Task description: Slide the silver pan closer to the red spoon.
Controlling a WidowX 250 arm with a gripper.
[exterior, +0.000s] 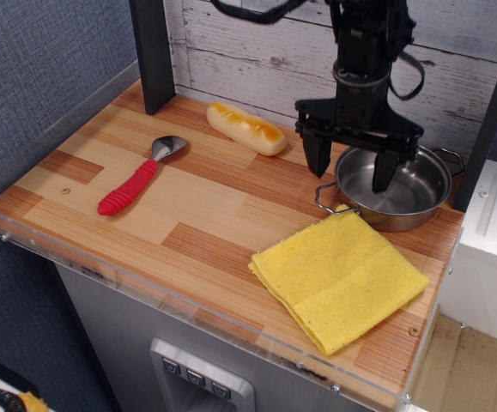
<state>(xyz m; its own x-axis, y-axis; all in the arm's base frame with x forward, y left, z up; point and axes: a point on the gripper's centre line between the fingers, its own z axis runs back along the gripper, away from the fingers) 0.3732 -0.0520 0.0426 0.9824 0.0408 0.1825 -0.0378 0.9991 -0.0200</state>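
Note:
The silver pan (407,199) stands at the back right of the wooden table, with wire loop handles at its front left and back right. My gripper (351,170) is open and straddles the pan's left rim: one finger hangs outside the pan on its left, the other reaches inside the pan. The red spoon (135,179) lies at the left of the table, metal bowl pointing to the back, red handle to the front. It is far to the left of the pan.
A yellowish bread roll (246,128) lies at the back, between spoon and pan. A folded yellow cloth (338,276) lies just in front of the pan, touching its front. A dark post (152,51) stands at the back left. A clear rim edges the table (188,225).

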